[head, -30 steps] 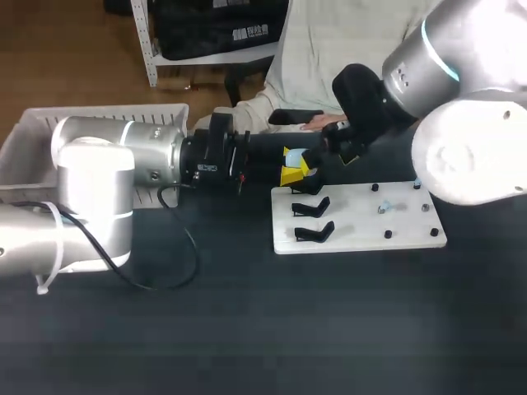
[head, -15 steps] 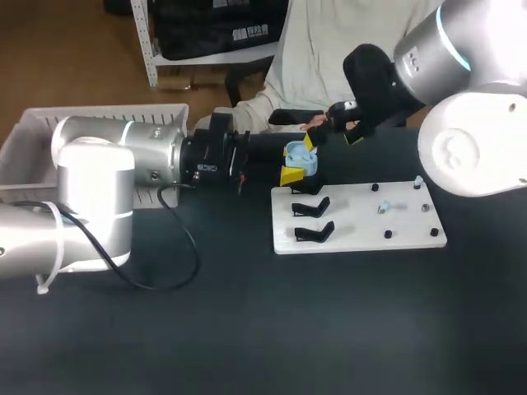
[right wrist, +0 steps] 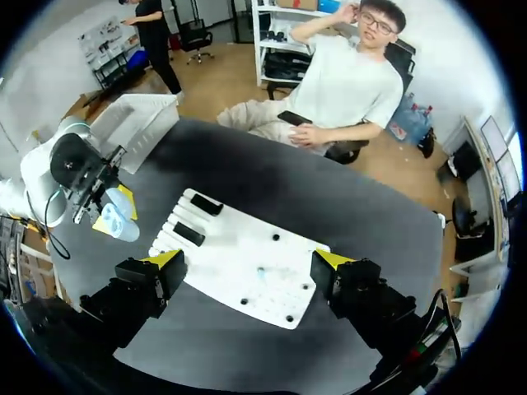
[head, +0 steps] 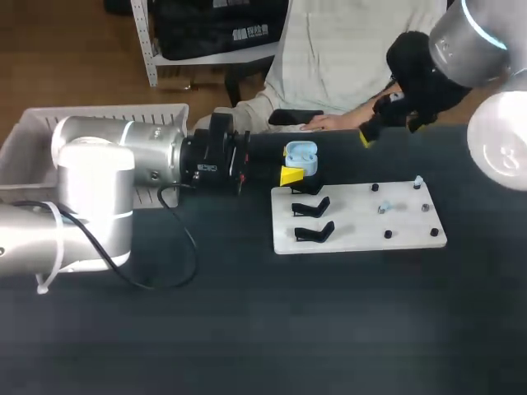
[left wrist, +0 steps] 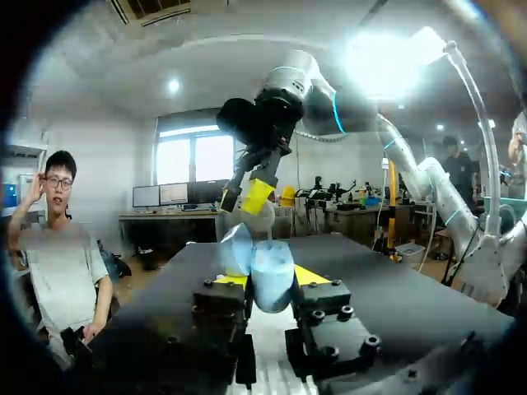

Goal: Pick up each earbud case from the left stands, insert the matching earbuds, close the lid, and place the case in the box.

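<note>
R end effector [head: 368, 136] back from case [head: 301, 155], open gap btwn.

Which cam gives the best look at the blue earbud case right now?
Left wrist view: the earbud case sits close up, held in the left gripper. Head view shows it small, near the white board. Right wrist view shows it tiny and far off.

I count one light-blue earbud case [head: 300, 155], one white board [head: 356, 224] carrying three black stands [head: 311, 206], four small black pegs [head: 388, 234] and, as far as I can make out, two pale earbuds [head: 384, 209], plus one white box [head: 107, 110].
</note>
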`<state>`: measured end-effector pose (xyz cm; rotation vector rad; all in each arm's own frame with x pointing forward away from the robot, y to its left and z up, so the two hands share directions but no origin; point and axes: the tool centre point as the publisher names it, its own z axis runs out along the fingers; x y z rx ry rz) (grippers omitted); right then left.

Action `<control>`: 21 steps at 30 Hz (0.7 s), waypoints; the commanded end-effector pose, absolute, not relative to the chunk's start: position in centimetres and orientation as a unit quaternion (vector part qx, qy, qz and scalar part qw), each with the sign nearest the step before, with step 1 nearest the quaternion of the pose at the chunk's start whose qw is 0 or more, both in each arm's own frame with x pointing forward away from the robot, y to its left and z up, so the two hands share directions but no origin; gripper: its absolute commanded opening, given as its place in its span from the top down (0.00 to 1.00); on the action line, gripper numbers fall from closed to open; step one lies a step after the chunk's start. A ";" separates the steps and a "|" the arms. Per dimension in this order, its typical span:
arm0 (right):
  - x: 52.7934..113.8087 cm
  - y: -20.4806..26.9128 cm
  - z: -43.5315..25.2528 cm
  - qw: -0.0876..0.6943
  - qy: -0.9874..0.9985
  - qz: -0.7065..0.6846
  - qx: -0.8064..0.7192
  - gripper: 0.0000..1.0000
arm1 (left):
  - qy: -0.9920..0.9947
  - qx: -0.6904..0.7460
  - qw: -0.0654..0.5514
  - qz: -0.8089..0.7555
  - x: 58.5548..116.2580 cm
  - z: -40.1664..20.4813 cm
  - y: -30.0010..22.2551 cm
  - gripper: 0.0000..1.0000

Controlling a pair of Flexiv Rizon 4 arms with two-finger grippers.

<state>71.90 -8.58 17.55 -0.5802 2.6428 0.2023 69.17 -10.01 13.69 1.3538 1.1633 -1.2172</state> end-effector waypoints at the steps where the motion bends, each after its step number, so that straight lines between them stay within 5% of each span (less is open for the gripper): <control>1: 72.3 -10.2 16.6 0.187 0.967 -0.030 -0.173 0.00 | 0.474 0.552 0.473 -0.496 69.1 13.6 -10.0 1.00; 12: 73.8 -13.9 11.9 0.096 0.980 -0.089 -0.150 0.00 | 0.474 0.552 0.473 -0.496 69.1 13.6 -10.0 1.00; 14: 74.0 -14.1 11.3 0.083 0.981 -0.090 -0.147 0.22 | 0.474 0.552 0.473 -0.496 69.1 13.6 -10.0 1.00; 21: 74.6 -14.9 9.2 0.053 0.986 -0.082 -0.136 0.40 | 0.474 0.552 0.473 -0.496 69.1 13.6 -10.0 1.00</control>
